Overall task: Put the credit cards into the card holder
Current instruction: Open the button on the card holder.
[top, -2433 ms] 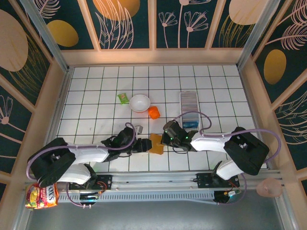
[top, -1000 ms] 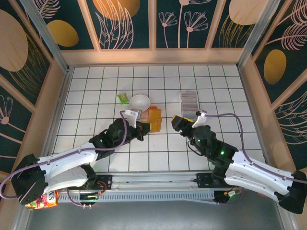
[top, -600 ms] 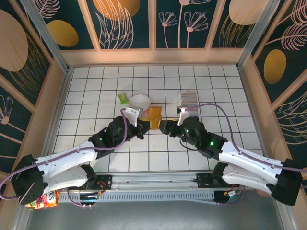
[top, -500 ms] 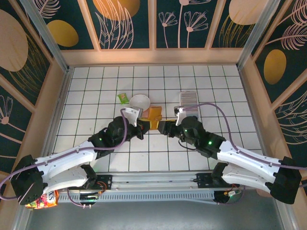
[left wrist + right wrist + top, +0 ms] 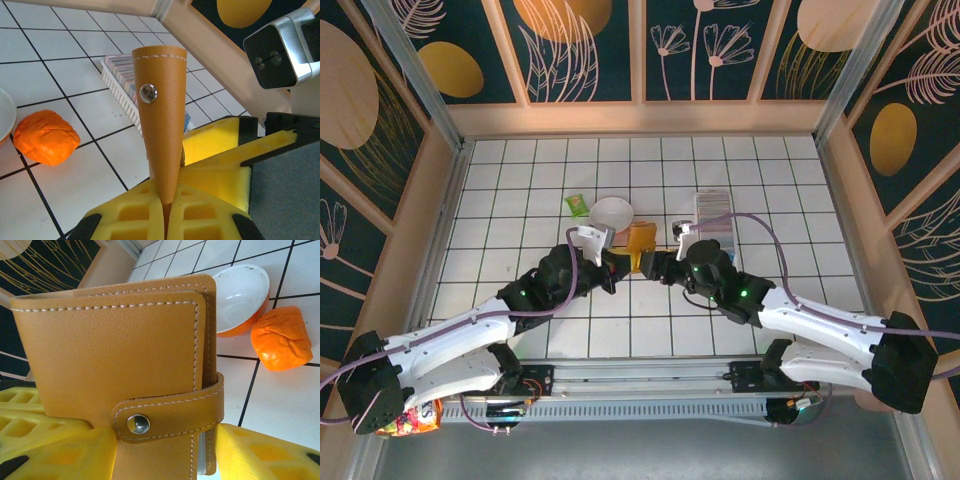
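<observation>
White square tiles cover the surface (image 5: 520, 200), boxed in by dark panels painted with pale plants and gold discs. The white bowl (image 5: 612, 213) serves as the marker. A green packet (image 5: 578, 204) lies just left of it, and an orange lump (image 5: 45, 137) sits beside it on the arms' side.

Just right of the bowl, a tan leather card holder is held between the two arms, closed, with its strap snapped down. The left fingers (image 5: 125, 215) are pressed together on one end of it. The right fingers (image 5: 55, 445) stand apart with the strap end between the pads. Whether they bear on the leather I cannot tell.

The white tray of cards lies further right of the bowl, beyond the card holder. Its long axis runs away from the arm bases, and the right arm is nearer to it. The credit cards are presumably in the tray, to go inside the shut card holder, so the strap looks like the next thing to free. It wraps round the edge just above one right pad.

The right wrist view shows the wallet face-on, with stitching, snap and strap. The left wrist view shows it edge-on, along with the white tray filled with thin upright edges. A bit of blue shows at the tray's near end. I cannot tell whether that is a card. The overhead view shows how tray, bowl and arms are laid out.
</observation>
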